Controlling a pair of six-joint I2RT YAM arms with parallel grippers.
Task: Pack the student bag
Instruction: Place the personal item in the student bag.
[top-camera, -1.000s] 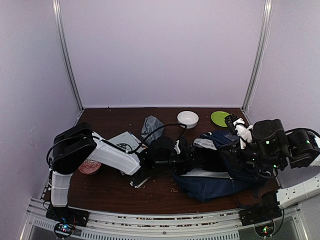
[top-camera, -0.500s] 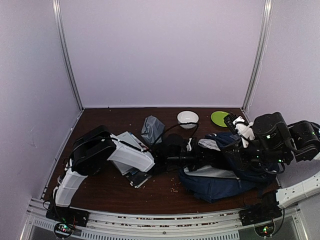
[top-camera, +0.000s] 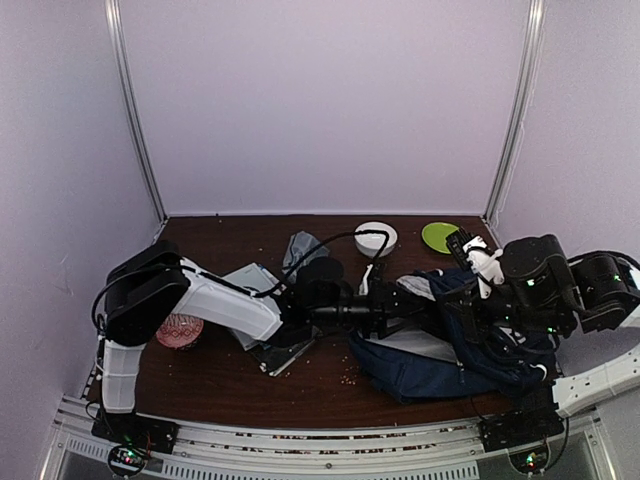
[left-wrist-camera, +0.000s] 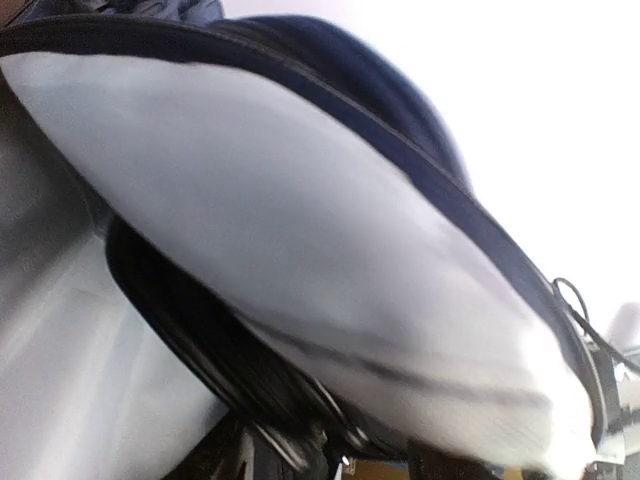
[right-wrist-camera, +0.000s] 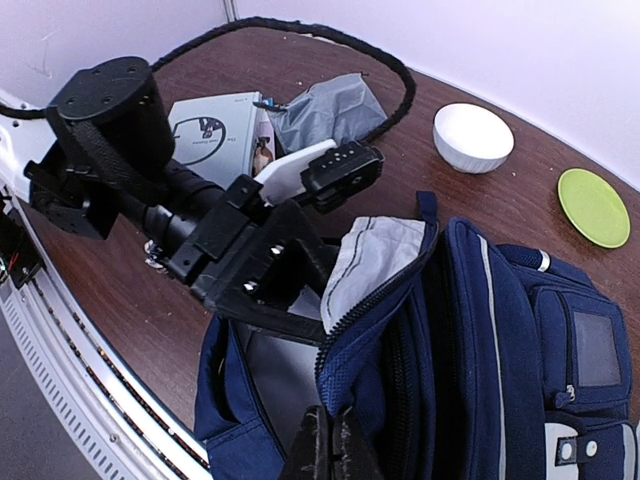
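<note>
Nearest, the right gripper is seen with its fingers pinched fully together on the zippered rim of the student bag, which lies slumped at the right of the counter. The rim is held up, evidently so the mouth gapes for loading. Soft navy fabric is draped in folds, and a smooth pale-grey lining is exposed. The left gripper is set into that mouth. Its fingertips are hidden, but the fingers are spread wide. Beyond, a glossy booklet, a crumpled grey pouch, a round white bowl and a flat green plate are left unpacked.
</note>
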